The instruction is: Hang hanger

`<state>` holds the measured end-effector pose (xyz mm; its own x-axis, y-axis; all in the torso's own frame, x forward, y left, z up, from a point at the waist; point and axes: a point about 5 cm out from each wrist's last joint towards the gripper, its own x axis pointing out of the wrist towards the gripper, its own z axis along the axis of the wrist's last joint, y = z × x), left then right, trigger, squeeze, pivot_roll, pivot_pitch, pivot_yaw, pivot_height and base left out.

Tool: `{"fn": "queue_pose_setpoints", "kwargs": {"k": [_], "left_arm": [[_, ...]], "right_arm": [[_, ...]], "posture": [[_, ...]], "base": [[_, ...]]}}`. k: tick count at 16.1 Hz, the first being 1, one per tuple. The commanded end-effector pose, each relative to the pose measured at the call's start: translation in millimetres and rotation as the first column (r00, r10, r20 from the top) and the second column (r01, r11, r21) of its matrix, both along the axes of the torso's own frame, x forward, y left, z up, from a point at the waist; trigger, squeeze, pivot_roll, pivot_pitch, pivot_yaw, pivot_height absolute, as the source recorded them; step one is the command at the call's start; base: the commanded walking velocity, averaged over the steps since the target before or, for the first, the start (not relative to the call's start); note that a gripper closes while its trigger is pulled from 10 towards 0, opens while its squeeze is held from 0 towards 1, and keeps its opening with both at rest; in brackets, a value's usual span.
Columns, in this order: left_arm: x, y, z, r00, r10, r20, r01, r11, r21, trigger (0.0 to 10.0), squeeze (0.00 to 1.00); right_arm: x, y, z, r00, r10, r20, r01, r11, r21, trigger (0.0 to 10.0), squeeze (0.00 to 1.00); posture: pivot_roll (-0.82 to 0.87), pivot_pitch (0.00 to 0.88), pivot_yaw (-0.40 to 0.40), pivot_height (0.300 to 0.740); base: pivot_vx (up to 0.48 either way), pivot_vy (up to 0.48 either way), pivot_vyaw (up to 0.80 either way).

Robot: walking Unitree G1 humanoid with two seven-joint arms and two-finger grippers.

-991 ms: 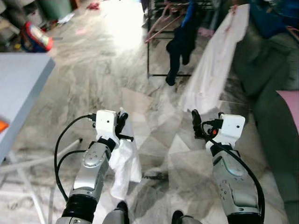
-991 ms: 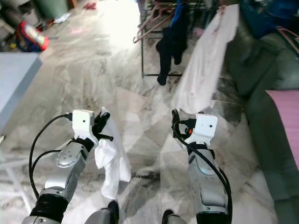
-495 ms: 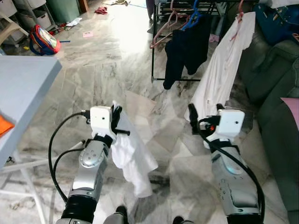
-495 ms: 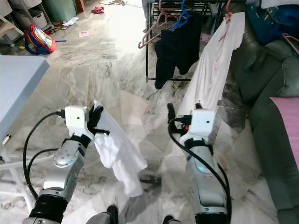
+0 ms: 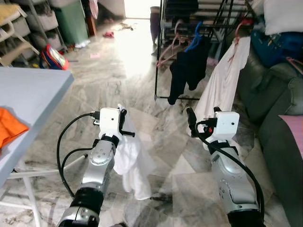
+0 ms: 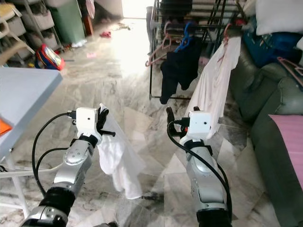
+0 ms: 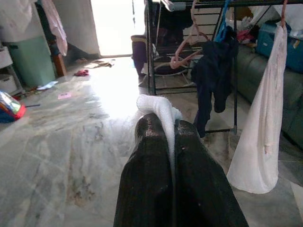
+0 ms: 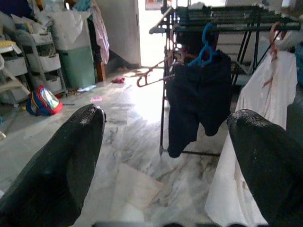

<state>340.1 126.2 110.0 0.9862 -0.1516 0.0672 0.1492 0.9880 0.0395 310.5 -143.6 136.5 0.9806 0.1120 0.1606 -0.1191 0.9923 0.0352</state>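
My left gripper [image 5: 122, 124] is shut on a white cloth [image 5: 132, 161] that hangs down from it towards the floor. In the left wrist view the cloth's [image 7: 158, 106] edge sticks up between the closed fingers [image 7: 147, 156]; I cannot tell whether a hanger is inside it. My right gripper [image 5: 190, 120] is held up at the same height, open and holding nothing. Ahead stands a black drying rack [image 8: 213, 16]. On it hang an empty pink hanger [image 8: 151, 73], a dark garment [image 8: 199, 94] on a blue hanger [image 8: 206, 40], and a white shirt [image 5: 222, 82].
A grey-blue table [image 5: 33, 94] with an orange cloth [image 5: 7, 127] stands on my left. A dark green sofa [image 5: 279, 94] with a pink cushion [image 5: 294, 125] runs along the right. A backpack [image 5: 54, 56], a green bin [image 5: 71, 23] and shelves stand at the far left. Marble floor lies between me and the rack.
The head view has risen and the rack now shows nearer and fuller. The white cloth still hangs down. Both grippers keep their states.
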Motion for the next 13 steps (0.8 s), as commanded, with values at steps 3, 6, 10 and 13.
{"fn": "queue_pose_setpoints", "kwargs": {"k": [3, 6, 10, 13], "left_arm": [[1.8, -7.8, 3.7, 0.999, -0.034, 0.033, 0.035, 0.999, -0.03, 10.0, 0.0], [2.3, -14.1, 7.8, 0.996, -0.063, 0.062, 0.066, 0.996, -0.056, 10.0, 0.0], [-0.4, -16.7, 8.0, 0.994, -0.077, 0.078, 0.084, 0.993, -0.082, 10.0, 0.0], [-1.7, -13.7, 7.1, 0.994, -0.077, 0.082, 0.084, 0.993, -0.084, 10.0, 0.0]], "right_arm": [[2.4, 1.4, 3.5, 1.0, -0.001, 0.027, 0.002, 1.0, -0.028, 10.0, 0.0], [1.8, 0.8, 7.2, 0.999, 0.005, 0.053, -0.003, 0.999, -0.045, 10.0, 0.0], [-1.7, 0.6, 6.6, 0.998, 0.011, 0.056, -0.008, 0.999, -0.049, 10.0, 0.0], [-1.3, 0.1, 6.9, 0.998, 0.003, 0.057, -0.001, 0.999, -0.04, 10.0, 0.0]], "posture": [[0.04, 0.0, -0.005, 0.74], [0.02, 0.0, 0.004, 0.74], [0.02, 0.027, -0.005, 0.74], [0.03, 0.039, -0.003, 0.74]], "base": [[0.0, 0.0, 0.0], [0.0, 0.0, 0.0], [0.067, 0.0, 0.1], [0.306, 0.0, 0.0]]}}
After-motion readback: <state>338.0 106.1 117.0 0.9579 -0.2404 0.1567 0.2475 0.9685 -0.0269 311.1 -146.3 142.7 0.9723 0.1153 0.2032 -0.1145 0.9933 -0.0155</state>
